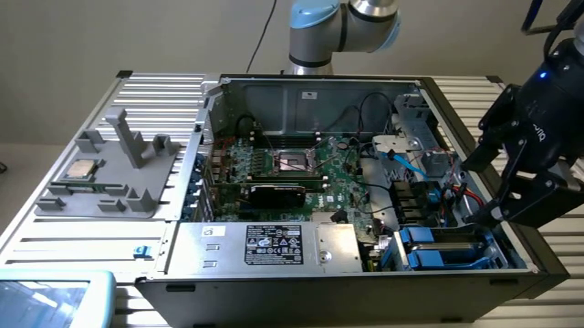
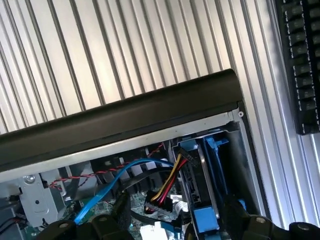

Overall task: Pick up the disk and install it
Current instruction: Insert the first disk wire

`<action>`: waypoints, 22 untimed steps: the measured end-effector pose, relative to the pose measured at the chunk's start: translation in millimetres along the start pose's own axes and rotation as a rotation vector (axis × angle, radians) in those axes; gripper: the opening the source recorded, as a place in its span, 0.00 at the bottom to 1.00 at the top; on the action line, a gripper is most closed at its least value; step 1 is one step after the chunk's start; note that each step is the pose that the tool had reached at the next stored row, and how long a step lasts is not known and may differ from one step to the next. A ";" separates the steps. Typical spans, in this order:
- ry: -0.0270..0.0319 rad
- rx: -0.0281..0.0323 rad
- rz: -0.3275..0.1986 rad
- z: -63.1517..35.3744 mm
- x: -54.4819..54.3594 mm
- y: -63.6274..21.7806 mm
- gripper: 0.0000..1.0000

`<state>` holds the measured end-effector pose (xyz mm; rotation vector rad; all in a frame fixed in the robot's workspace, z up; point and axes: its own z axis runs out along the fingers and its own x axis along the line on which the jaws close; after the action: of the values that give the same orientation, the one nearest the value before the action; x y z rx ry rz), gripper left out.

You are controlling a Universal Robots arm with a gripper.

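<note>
Exterior view: disk (image 1: 438,258) lies in the bay (image 1: 497,251) at the case's (image 1: 319,290) 5 o'clock corner (blue carrier (image 2: 206,220) showing).
Gripper (image 1: 474,195): just above it, toward 2 o'clock, fingers spread, nothing held.
Handling: probably stiff, dense, shock-shy; take the long carrier edges.

Open computer case (image 1: 365,295) on a ribbed metal table (image 1: 73,242). Inside the case: motherboard (image 1: 301,164) at centre; labelled power supply (image 1: 264,244) along the near wall; two blue-fronted drives (image 1: 429,249) in the near corner on the exterior view's right. Black gripper (image 1: 497,184) above the case's wall on that side. Grey fixture tray (image 1: 100,197) beside the case on the exterior view's left, bearing a small silver chip (image 1: 82,169). Arm base (image 1: 338,27) behind the case
</note>
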<state>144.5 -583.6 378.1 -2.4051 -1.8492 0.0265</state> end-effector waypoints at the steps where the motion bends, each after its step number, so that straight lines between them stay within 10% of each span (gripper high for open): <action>1: -0.0015 0.0002 -0.018 0.0 0.0 0.0 0.82; 14: -0.0050 0.0013 -0.077 -5.2 -29.8 7.7 0.82; 22: -0.0178 0.0086 -0.213 -5.1 -30.0 7.7 0.82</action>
<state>144.5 -614.8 380.9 -2.1956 -2.0975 0.0383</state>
